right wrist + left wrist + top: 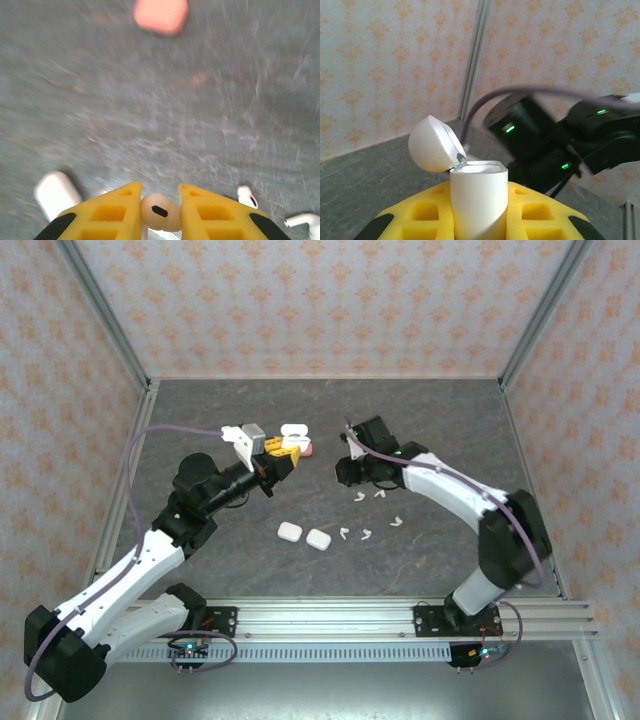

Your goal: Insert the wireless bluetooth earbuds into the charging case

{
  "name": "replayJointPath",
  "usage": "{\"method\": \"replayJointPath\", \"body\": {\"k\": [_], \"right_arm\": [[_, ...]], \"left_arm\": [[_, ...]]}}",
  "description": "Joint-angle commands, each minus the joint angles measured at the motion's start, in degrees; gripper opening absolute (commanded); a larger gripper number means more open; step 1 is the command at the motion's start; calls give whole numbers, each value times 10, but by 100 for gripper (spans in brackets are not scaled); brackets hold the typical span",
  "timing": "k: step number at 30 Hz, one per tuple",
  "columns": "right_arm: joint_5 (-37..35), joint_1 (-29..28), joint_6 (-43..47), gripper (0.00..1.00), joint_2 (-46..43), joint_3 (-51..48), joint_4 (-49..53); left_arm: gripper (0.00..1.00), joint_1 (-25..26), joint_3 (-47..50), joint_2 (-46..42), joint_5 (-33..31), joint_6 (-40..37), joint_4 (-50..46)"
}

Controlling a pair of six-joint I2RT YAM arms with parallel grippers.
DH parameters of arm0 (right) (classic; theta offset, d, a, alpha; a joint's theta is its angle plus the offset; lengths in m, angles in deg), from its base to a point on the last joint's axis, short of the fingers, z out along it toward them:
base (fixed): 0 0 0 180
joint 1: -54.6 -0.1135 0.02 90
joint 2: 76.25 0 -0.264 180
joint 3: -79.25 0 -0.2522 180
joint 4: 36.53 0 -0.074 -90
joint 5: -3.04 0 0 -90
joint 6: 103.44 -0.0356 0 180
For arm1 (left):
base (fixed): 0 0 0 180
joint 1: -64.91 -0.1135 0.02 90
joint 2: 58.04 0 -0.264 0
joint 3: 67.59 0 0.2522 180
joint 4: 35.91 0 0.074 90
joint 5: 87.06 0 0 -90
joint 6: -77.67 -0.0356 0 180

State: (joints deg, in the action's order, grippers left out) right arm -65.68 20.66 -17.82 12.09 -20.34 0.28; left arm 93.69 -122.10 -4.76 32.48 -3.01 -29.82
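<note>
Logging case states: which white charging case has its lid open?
The white case held in the left gripper, with its lid flipped back. The two white cases lying on the table are shut.

Reference: base rail (330,618).

Left arm (130,570): mounted at the rail's left end, reaching away from the rail and bending inward. Left gripper (283,450) lies far from the rail, left of its midpoint, its fingers (420,212) clamped on an open charging case (477,195).

Right arm (470,500): mounted at the rail's right end, elbow outward, forearm angled inward. Right gripper (342,472) is pointed down and pinches an earbud (160,212).
</note>
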Motion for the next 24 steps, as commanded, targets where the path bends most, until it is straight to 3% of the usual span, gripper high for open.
{"method": "replayJointPath", "body": {"k": [1, 11, 24], "right_arm": [[0, -2, -69, 21, -82, -25, -95], [-47, -34, -123, 21, -220, -68, -294], [-43, -82, -101, 21, -208, -40, -370]], "left_arm": [[0, 2, 5, 12, -11, 15, 55], [0, 11, -2, 63, -9, 38, 109], [0, 20, -10, 79, -4, 38, 114]]}}
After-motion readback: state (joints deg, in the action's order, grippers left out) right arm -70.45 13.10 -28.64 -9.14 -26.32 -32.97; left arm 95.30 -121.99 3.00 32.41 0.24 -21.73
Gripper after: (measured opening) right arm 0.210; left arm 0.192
